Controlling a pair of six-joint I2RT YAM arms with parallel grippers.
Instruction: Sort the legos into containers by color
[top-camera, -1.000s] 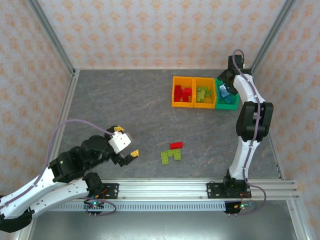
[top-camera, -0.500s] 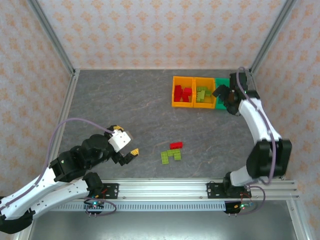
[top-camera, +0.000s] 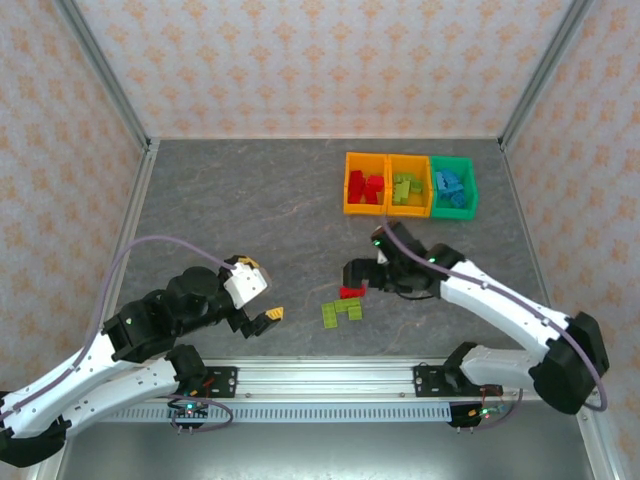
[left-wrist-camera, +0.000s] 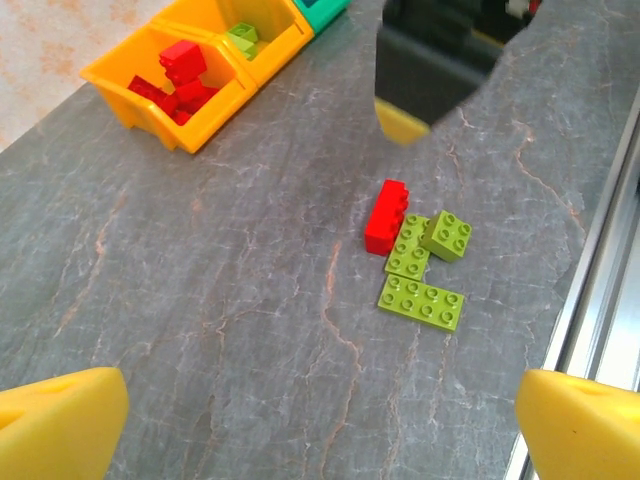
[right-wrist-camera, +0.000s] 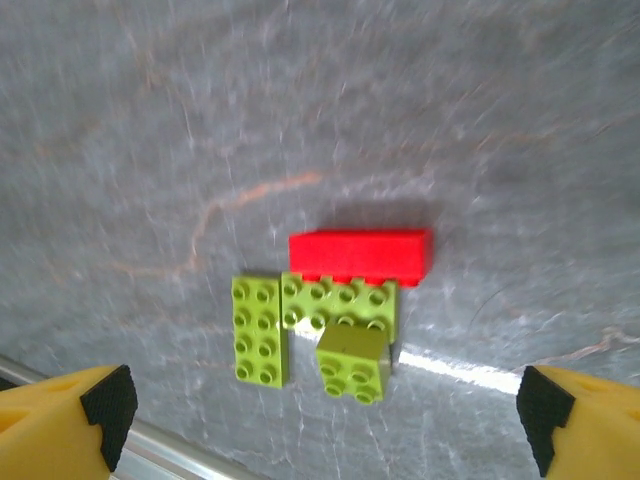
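Right hand (top-camera: 357, 272), open wide and empty, has swung from the bins (top-camera: 410, 212) to the red brick (right-wrist-camera: 360, 256), likely next.

No word, brand, number or sign can be read anywhere in these views. The legos (left-wrist-camera: 386, 215) show plain studs too small to reveal any mark, the containers (top-camera: 346, 185) have bare walls, and the wallpaper (top-camera: 300, 60) carries a repeated ornament.

Glossy smooth plastic: legos (left-wrist-camera: 386, 216), containers (left-wrist-camera: 150, 112); table (left-wrist-camera: 200, 300) matt, stone-veined.
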